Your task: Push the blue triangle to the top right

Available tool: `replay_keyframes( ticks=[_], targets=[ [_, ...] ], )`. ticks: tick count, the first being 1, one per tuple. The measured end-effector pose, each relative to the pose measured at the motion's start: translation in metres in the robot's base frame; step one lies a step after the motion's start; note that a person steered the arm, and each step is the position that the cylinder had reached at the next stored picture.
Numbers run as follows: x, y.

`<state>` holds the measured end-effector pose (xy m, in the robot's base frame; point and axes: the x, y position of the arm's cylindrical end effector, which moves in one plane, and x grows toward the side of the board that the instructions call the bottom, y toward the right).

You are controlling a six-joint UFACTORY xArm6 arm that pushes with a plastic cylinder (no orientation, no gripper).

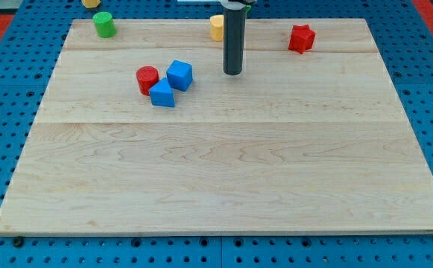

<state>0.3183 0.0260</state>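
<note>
The blue triangle [162, 94] lies on the wooden board [223, 171] in the upper left part. It touches a red cylinder [147, 79] at its upper left and a blue cube [179, 75] at its upper right. My tip [233, 72] rests on the board to the right of this cluster, about a block's width clear of the blue cube. The rod rises straight up out of the view's top.
A green cylinder [103, 24] stands at the board's top left. A yellow block [217, 27] sits at the top edge, partly hidden behind the rod. A red star-shaped block [301, 39] is at the top right. Another yellow block [91, 3] lies off the board, top left.
</note>
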Motion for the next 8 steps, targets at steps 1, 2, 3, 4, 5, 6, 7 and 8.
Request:
replay_keyframes(
  ticks=[1,2,3,4,5,6,7,8],
  targets=[
    [-0.036,0.025],
    [-0.072,0.036],
    [-0.106,0.085],
    [-0.069,0.138],
    [0.016,0.142],
    [0.112,0.058],
    [0.173,-0.057],
    [0.132,-0.167]
  ],
)
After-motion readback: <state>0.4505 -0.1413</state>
